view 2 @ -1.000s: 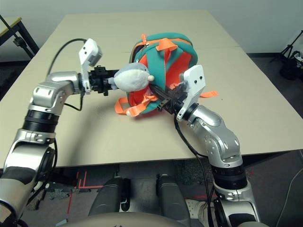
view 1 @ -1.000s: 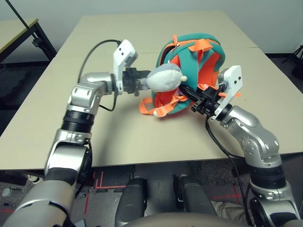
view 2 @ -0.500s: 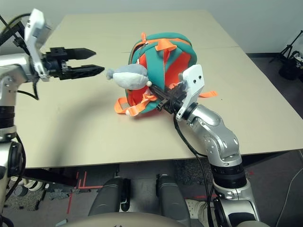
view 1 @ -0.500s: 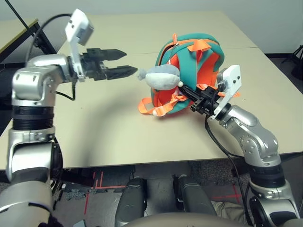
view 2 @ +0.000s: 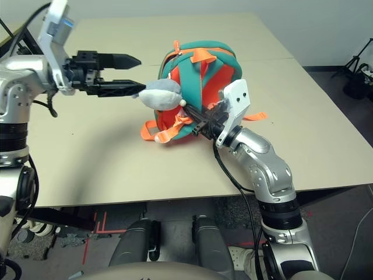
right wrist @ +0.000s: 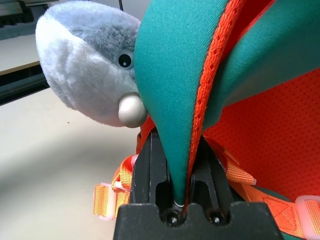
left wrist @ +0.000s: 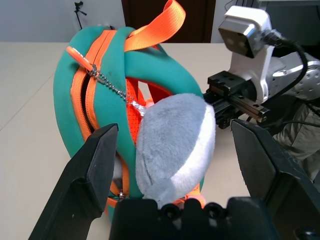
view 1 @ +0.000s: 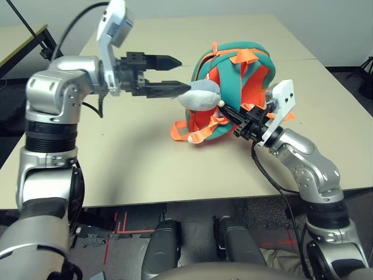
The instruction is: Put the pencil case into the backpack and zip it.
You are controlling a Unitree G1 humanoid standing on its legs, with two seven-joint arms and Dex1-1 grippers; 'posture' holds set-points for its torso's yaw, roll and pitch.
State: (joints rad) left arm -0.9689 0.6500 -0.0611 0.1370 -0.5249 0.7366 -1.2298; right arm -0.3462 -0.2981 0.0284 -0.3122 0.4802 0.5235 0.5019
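One teal-and-orange backpack (view 1: 240, 81) stands on the tabletop (view 1: 157, 169), grey plush shark (left wrist: 175, 145) hanging from its zip. Closed on its teal strap (right wrist: 172, 100) is the right gripper (right wrist: 176, 142). Beside the shark, the left gripper (left wrist: 175, 132) gapes wide, holding nothing. Whether the pencil case is inside, I cannot tell.

We see a beige table (view 1: 157, 157) with a thin seam running across its top. Directly on it stands the backpack (view 1: 233, 93), upright, teal and orange, well in from the near edge. Beside its base, we see an orange strap (view 1: 179, 132) looped down onto the tabletop.
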